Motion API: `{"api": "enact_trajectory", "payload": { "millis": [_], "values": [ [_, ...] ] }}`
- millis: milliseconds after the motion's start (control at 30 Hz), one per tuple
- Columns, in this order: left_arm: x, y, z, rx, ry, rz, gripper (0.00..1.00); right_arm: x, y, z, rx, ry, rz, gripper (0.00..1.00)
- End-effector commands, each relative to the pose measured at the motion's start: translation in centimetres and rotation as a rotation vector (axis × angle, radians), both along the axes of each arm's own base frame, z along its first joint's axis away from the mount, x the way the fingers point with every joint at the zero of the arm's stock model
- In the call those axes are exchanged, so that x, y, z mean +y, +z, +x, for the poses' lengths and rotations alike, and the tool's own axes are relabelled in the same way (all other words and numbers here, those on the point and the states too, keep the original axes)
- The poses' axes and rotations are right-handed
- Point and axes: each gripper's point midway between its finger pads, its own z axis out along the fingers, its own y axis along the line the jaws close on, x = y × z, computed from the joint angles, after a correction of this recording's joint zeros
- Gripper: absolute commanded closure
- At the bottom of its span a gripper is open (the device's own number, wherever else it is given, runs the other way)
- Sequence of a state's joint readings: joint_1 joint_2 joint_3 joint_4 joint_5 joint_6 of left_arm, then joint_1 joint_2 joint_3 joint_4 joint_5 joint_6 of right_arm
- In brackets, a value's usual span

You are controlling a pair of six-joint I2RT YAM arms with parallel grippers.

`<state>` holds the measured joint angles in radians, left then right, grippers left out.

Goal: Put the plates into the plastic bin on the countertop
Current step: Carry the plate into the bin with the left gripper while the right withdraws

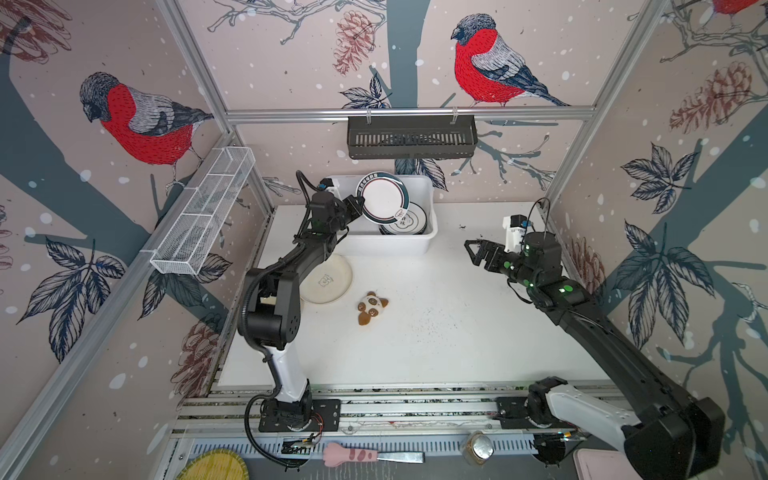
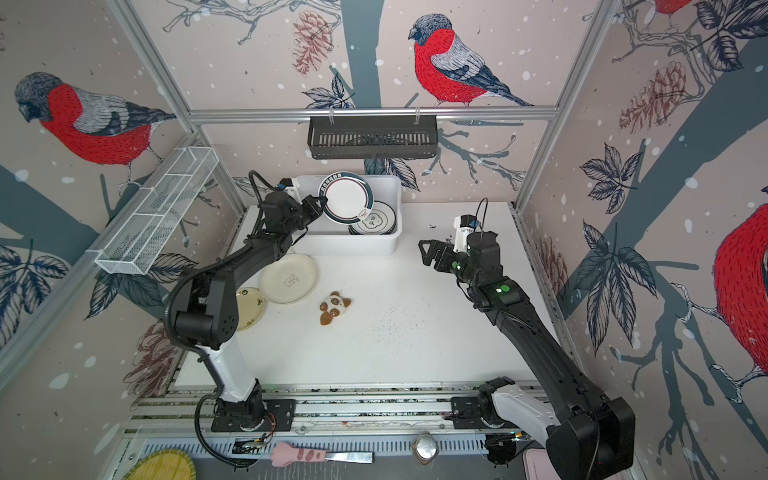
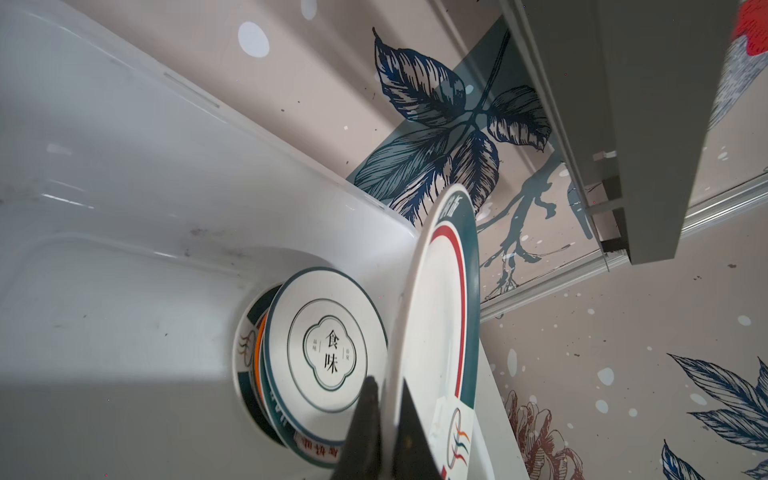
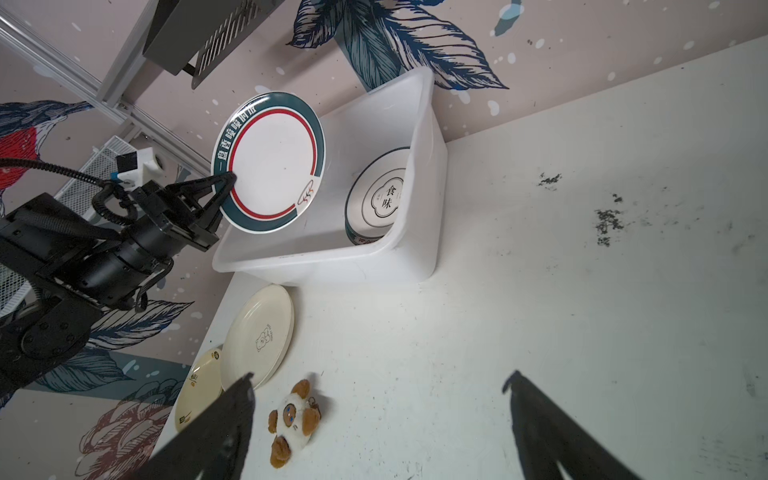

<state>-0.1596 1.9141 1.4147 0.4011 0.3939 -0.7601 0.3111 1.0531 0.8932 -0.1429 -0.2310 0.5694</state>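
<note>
Lying flat at the left of the worktop (image 1: 436,332), a small plate (image 2: 249,307) sits just beside a cream plate (image 1: 328,282), with a panda toy (image 1: 372,307) near them. Behind, the left end effector (image 1: 359,203) is clamped on the rim of a green-rimmed plate (image 1: 384,197), held tilted above the bin (image 1: 386,247) at the worktop's back edge. A stack (image 1: 409,222) of plates lies in the bin's right end. Far right, the right end effector (image 1: 471,251) hovers above the worktop, jaws wide apart, empty.

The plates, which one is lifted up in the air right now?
The green-rimmed plate with the red ring, pinched by the left gripper above the plastic bin; the others lie flat.
</note>
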Motion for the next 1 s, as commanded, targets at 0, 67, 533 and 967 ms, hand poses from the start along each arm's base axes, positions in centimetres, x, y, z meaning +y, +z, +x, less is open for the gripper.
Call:
{"api": "enact_trajectory", "payload": {
  "millis": [0,67,533,967],
  "values": [
    [-1.1,-0.2,2.0,0.002,-0.047,0.004,1.0,-0.8,-0.2,0.1,-0.003,-0.026,-0.01,0.05],
    [-1.6,-1.3,3.1,0.029,-0.061,0.022,1.0,-1.2,-0.4,0.1,0.001,-0.034,-0.01,0.05],
    [-5.2,-8.9,6.9,0.172,-0.096,0.184,1.0,-1.7,-2.2,1.3,0.064,-0.04,-0.004,0.05],
    [-6.6,-12.7,8.1,0.247,-0.11,0.264,0.92,-1.9,-3.3,1.5,0.099,-0.045,-0.002,0.05]
  ]
}}
